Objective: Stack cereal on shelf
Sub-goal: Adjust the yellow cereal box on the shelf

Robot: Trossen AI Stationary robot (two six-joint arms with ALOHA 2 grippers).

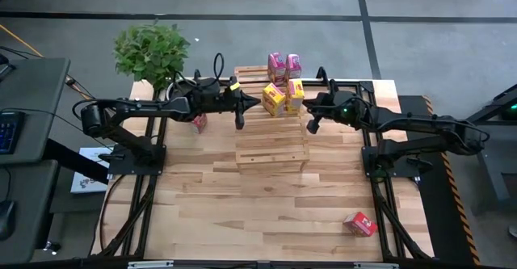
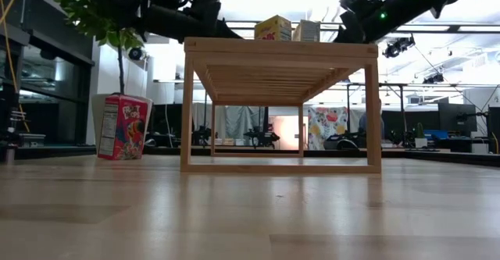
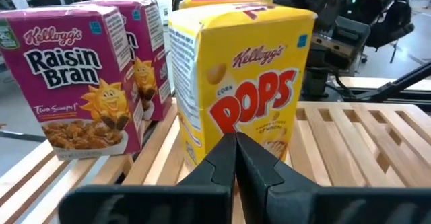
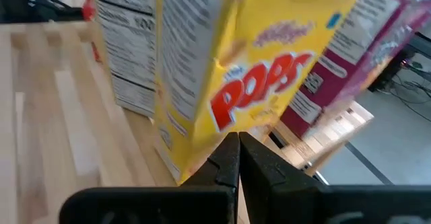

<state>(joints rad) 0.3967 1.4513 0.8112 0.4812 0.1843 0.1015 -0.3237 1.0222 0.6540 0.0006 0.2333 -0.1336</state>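
Grey flooring surrounds a butcher-block bench (image 1: 242,204), with a potted plant (image 1: 151,51) at its far left corner. A slatted wooden shelf (image 1: 271,144) stands in the middle of the bench toward the far side. On its far end stand two pink cereal boxes (image 1: 283,65) side by side, and just nearer than them two yellow cereal boxes (image 1: 283,96), the left one turned at an angle.

One red cereal box (image 1: 198,123) stands on the bench left of the shelf, beside the left arm; in the low view it stands upright. Another red box (image 1: 359,224) lies on the bench at the near right, well apart from the shelf.

The left end effector (image 1: 240,116) hangs over the shelf's left edge, just left of the yellow boxes, fingers pressed together and holding nothing. The right end effector (image 1: 313,123) sits just right of the shelf, near the yellow boxes, likewise closed and empty.
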